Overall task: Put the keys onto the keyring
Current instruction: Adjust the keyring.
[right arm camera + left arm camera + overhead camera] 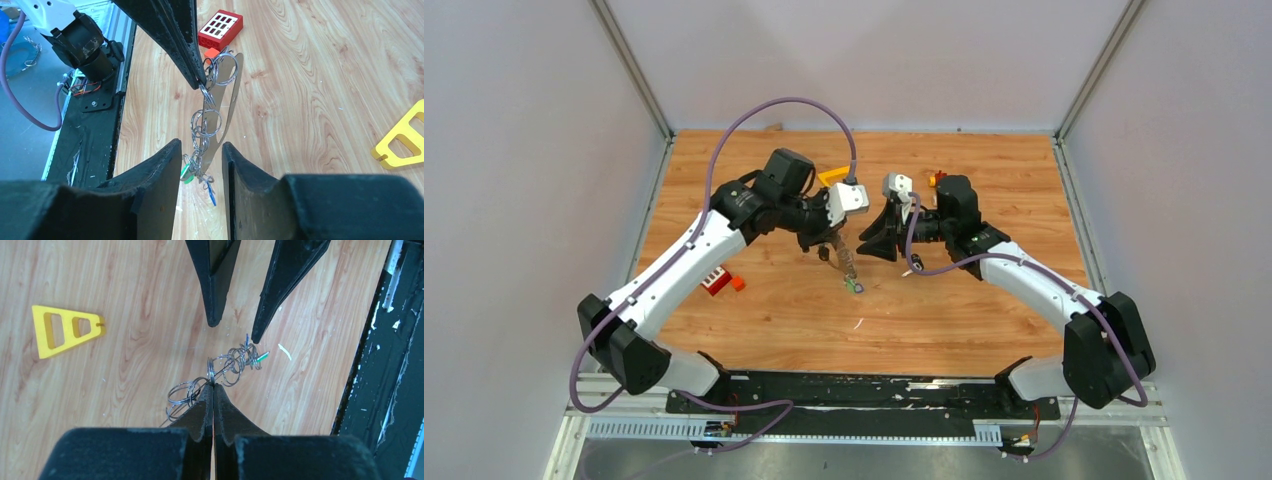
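Though top view hides it, wrist views show left jaws pinching key bunch (199, 127), right jaws spread.

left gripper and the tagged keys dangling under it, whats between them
A chain of linked silver rings hangs from the shut left gripper down to the keys, clearest in the right wrist view.

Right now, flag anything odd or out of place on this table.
The keys dangle in a tangled ring chain pinched by the left end effector, rather than lying flat. A small white scrap lies loose nearby. Nothing looks damaged.
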Controlling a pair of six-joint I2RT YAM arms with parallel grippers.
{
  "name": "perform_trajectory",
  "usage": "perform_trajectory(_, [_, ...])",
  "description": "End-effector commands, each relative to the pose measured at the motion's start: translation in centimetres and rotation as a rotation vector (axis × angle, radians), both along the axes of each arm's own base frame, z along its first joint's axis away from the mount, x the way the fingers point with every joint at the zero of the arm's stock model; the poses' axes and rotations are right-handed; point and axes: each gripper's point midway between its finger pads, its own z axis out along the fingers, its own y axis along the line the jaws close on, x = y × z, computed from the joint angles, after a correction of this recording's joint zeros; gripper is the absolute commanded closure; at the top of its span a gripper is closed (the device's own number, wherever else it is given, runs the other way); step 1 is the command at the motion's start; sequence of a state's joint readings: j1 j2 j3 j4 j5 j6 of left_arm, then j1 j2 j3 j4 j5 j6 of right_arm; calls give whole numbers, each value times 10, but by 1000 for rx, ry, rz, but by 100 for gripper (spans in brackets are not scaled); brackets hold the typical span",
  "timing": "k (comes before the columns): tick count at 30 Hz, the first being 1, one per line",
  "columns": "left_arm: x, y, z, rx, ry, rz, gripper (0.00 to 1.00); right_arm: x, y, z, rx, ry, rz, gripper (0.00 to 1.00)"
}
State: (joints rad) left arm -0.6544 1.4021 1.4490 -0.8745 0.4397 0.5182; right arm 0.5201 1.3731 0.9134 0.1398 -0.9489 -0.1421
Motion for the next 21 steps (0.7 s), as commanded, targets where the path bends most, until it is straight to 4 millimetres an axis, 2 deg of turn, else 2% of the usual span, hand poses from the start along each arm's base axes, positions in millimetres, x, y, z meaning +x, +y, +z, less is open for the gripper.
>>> perform_trajectory(1, [2, 2, 2, 25, 40, 72, 100, 2, 2, 17, 36, -69, 33, 65])
perform_trajectory(7, [2, 0, -9, 51, 145, 142, 100, 7, -1, 16, 38, -75, 5, 68])
perform_trajectory(15, [-1, -9, -7, -18, 212, 202, 100, 12, -4, 15, 38, -95, -45, 74])
perform_trajectory(21, [-1, -13, 14, -113, 134, 174, 100, 10, -3, 13, 33, -94, -23, 72])
